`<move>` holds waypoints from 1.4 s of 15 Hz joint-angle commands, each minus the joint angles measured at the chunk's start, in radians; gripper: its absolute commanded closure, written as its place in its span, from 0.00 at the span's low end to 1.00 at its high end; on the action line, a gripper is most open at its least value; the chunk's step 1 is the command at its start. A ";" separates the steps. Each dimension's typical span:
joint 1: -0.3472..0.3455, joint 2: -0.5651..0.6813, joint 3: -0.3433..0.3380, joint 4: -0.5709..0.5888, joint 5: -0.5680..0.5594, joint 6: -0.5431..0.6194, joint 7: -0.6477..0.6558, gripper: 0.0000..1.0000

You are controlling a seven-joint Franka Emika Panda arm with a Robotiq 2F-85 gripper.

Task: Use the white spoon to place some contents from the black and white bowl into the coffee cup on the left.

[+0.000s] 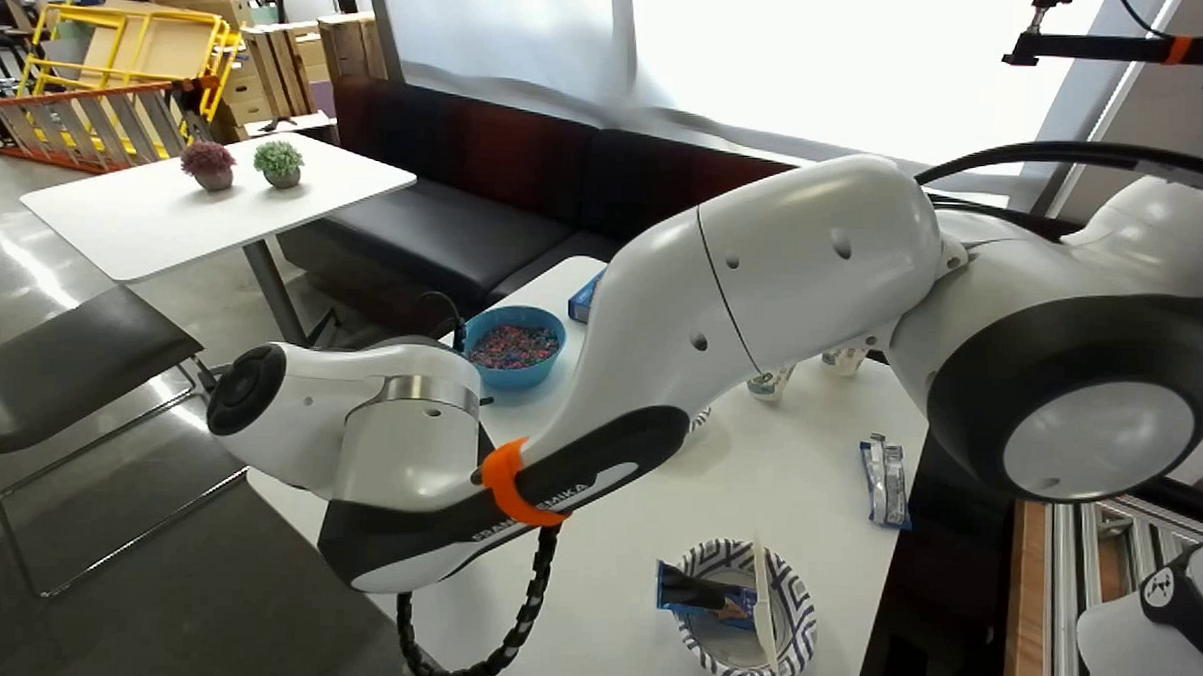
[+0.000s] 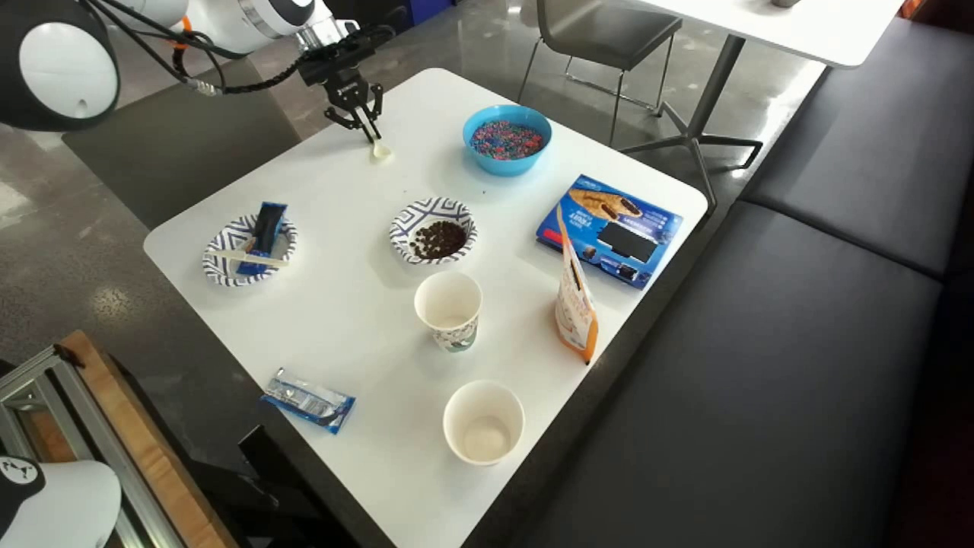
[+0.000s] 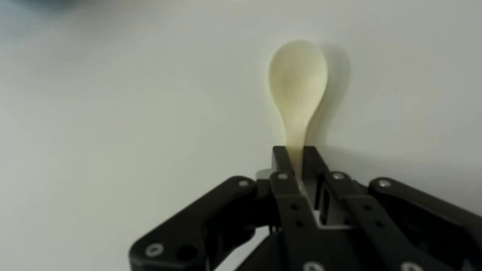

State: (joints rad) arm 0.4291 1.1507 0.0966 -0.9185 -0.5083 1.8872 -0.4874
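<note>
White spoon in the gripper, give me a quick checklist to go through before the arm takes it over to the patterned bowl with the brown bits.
1. Grip: ok, the gripper is shut on the handle of the white spoon.
2. Scoop end free: ok, it sticks out beyond the gripper.
3. Spoon lifted off the table: cannot tell, its shadow lies close beside it.
4. Something to scoop: ok, the black and white bowl holds dark brown pieces.
5. Spoon at that bowl: not ok, they are apart in an exterior view.
6. Cups upright: ok, both the nearer cup and the farther cup from the bowl.
</note>
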 commanded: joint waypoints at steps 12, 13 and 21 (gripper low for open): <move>-0.014 -0.105 -0.052 0.022 0.044 -0.483 0.230 0.96; -0.022 -0.122 -0.050 0.005 0.049 -0.491 0.245 0.96; -0.165 -0.339 0.051 -0.342 0.119 -0.094 0.198 0.96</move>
State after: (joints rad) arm 0.3347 0.9292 0.0971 -1.0626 -0.4334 1.6400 -0.2764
